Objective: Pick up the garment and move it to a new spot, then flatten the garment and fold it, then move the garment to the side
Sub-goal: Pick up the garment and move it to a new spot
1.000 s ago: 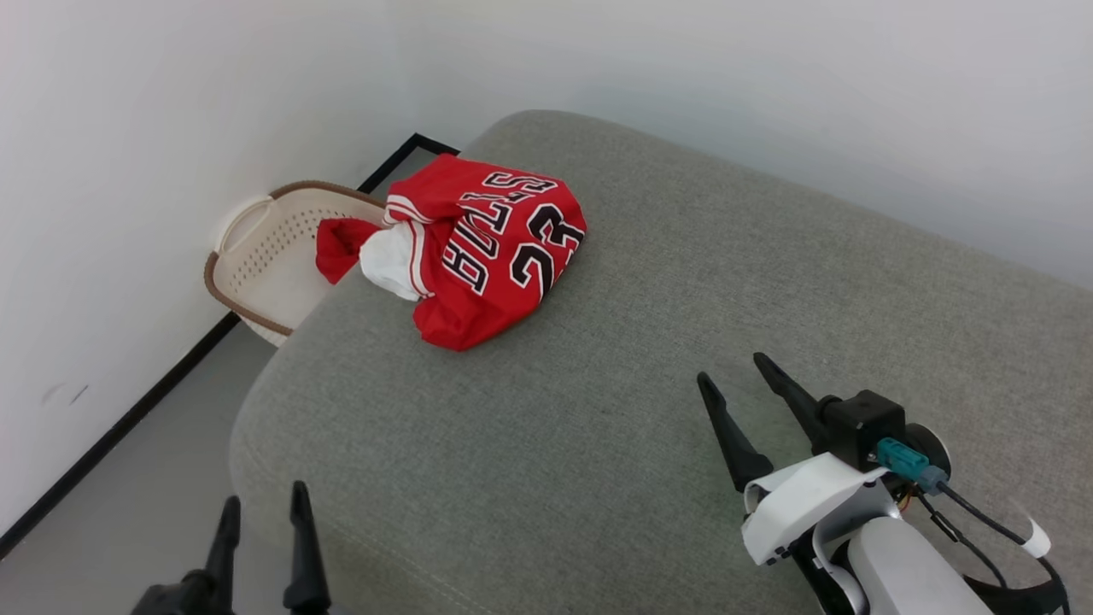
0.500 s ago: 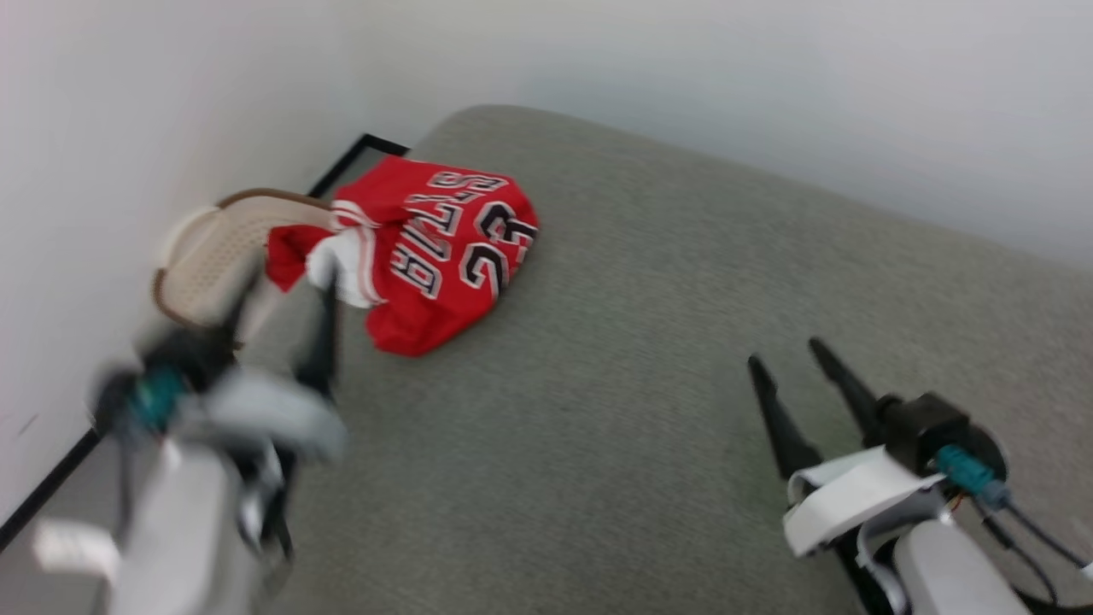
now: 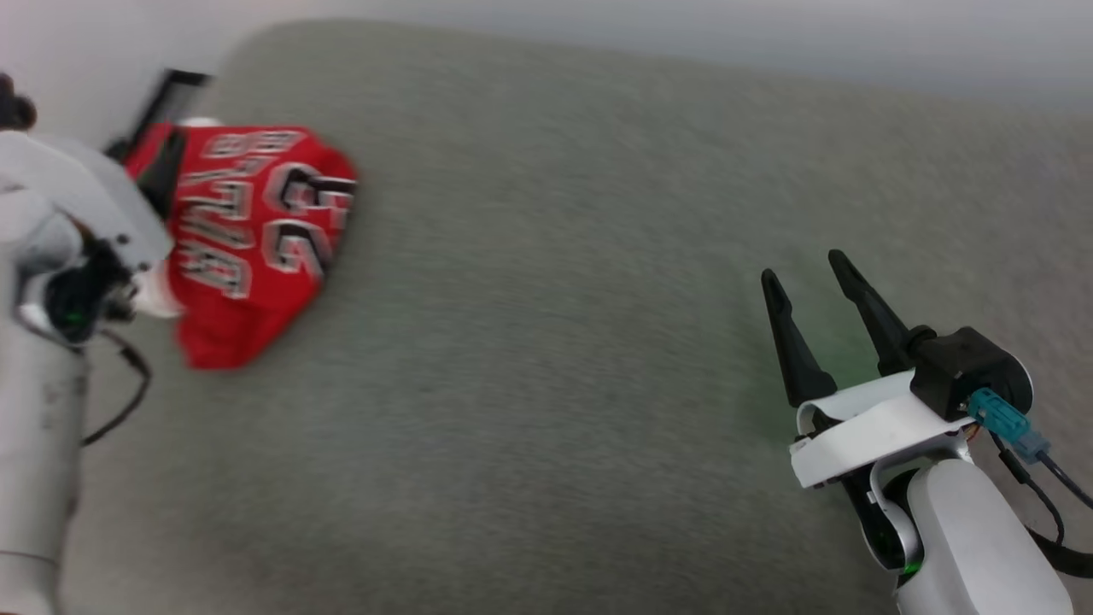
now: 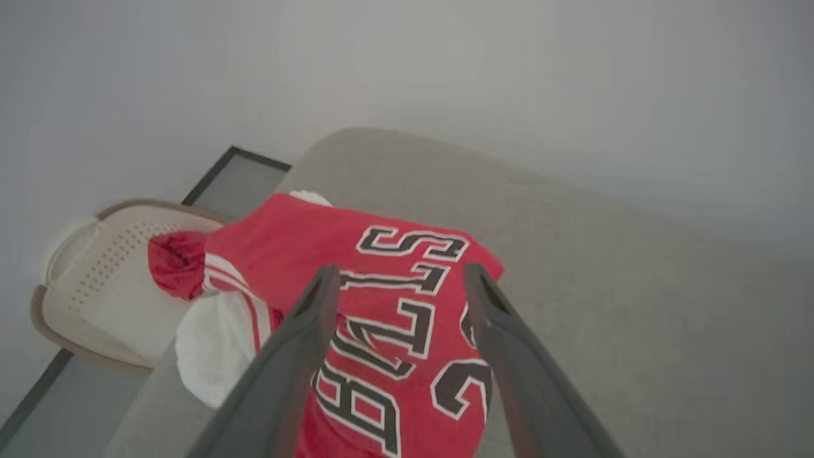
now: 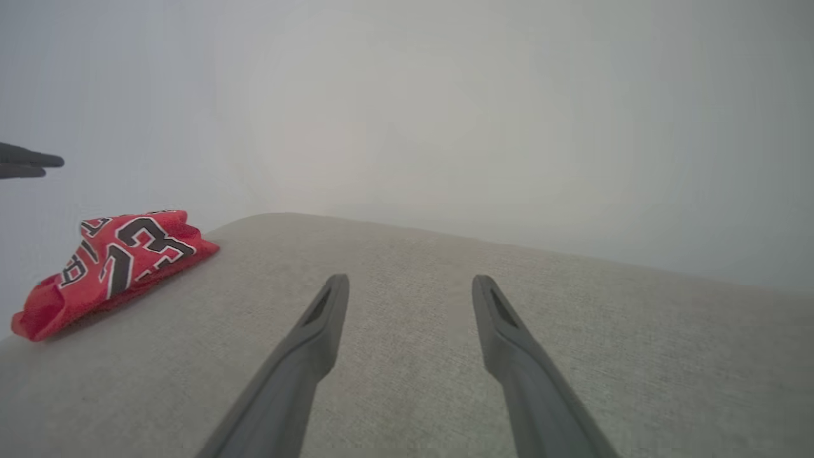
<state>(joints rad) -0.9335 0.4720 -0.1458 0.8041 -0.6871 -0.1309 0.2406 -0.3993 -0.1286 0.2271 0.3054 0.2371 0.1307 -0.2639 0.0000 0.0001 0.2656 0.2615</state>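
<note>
The garment (image 3: pixel 256 231), a red jersey with black "BULLS" and "23" lettering, lies crumpled at the far left corner of a grey cushion (image 3: pixel 555 299), its white inside showing at the left edge. My left gripper (image 4: pixel 400 272) hangs open above it, and the lettering shows between the fingers. The pale left forearm (image 3: pixel 68 196) covers the garment's left edge in the blurred head view. My right gripper (image 3: pixel 803 266) stands open and empty over the cushion, far to the right of the garment (image 5: pixel 121 261). The left fingertips (image 5: pixel 32 162) show above the garment in the right wrist view.
A cream perforated basket (image 4: pixel 95 267) with a brown rim stands on the floor beside the cushion's corner, just beyond the garment. A black baseboard line (image 4: pixel 216 172) runs along the white wall. The cushion's broad grey top stretches between the two grippers.
The left arm has risen from the lower left and now hangs over the garment. The head camera has turned, shifting the whole picture. The garment lies as before and both grippers stay open.
</note>
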